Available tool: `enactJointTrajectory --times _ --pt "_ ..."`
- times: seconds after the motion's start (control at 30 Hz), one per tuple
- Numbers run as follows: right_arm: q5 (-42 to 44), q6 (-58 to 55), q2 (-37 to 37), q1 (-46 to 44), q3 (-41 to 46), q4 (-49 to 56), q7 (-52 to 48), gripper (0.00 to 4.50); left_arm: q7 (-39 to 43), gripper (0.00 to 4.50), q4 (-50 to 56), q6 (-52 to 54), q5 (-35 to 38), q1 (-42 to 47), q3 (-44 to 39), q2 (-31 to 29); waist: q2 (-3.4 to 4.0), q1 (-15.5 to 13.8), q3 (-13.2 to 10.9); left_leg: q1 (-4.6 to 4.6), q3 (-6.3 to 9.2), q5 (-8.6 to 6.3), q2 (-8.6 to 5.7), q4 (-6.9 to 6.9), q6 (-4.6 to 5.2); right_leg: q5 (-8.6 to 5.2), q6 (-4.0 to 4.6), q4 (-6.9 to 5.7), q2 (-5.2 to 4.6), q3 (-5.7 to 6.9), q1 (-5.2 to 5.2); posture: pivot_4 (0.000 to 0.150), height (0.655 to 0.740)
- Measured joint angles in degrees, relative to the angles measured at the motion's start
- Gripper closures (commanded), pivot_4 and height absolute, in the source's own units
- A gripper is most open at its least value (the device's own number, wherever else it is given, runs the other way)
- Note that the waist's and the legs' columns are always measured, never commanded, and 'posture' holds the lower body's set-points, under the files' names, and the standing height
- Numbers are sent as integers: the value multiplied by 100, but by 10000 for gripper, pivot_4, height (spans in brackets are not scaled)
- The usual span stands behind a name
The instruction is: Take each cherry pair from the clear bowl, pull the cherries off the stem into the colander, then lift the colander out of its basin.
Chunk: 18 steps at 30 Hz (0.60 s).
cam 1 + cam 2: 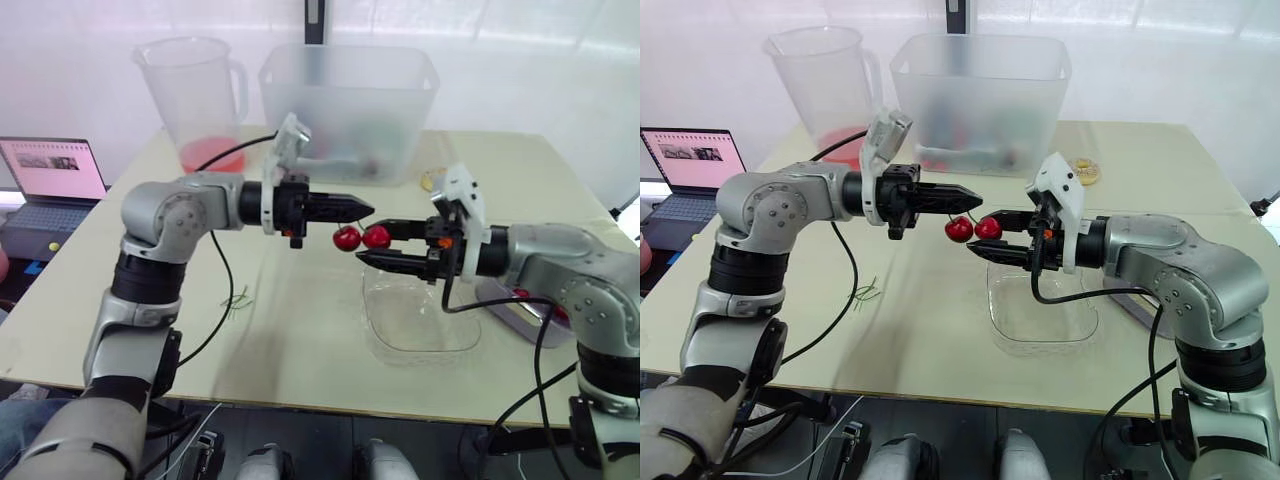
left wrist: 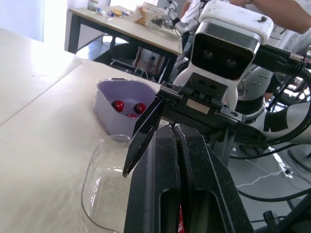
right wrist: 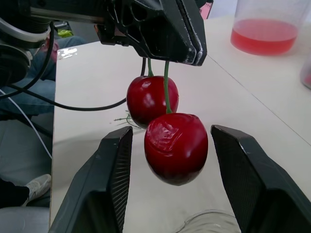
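Beige table (image 1: 300, 350) under a bright white backdrop, and both arms meet in mid-air above it. Left gripper (image 1: 365, 209) has its fingers pressed together on the green stems (image 3: 165, 87), the cherry pair (image 1: 361, 238) dangling just below its tips. Right gripper (image 1: 375, 243) comes in from the opposite side, fingers spread apart, one on each side of the nearer cherry (image 3: 176, 148), a gap showing on both sides. The cherries hang to the left of the clear bowl (image 1: 470, 335). Off by the right arm sits the lavender colander (image 2: 104, 109), red cherries (image 2: 117, 105) inside. Far side: pitcher (image 1: 195, 95) of red liquid, frosted tub (image 1: 350, 110), and a laptop (image 1: 55, 170) beyond the left edge.
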State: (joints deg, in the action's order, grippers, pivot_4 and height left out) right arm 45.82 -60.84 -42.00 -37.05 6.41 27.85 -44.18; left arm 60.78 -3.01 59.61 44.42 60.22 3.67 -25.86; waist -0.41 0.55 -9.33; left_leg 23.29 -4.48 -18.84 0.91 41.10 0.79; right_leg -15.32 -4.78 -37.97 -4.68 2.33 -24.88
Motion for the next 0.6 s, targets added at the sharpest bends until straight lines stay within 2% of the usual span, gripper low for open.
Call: enactJointTrajectory --times 0.07,0.1,0.6 --pt "9 11 0 2 1 0 26 35611 0 45000 39 -2 -1 -49 0 0 0 4 0 0 0 0 0 0 0 0 0 0 0 0 0 1500 7131" --pt "13 11 0 5 1 0 39 37891 0 45000 42 -4 -1 -72 -1 0 0 4 0 0 0 0 0 0 0 0 0 0 0 0 0 1500 7131" --pt "385 27 -146 323 173 4 3 37891 -111 45000 86 -6 -4 -135 20 44 0 -5 0 0 1 -1 0 0 1 0 0 2 0 0 0 1500 7131"
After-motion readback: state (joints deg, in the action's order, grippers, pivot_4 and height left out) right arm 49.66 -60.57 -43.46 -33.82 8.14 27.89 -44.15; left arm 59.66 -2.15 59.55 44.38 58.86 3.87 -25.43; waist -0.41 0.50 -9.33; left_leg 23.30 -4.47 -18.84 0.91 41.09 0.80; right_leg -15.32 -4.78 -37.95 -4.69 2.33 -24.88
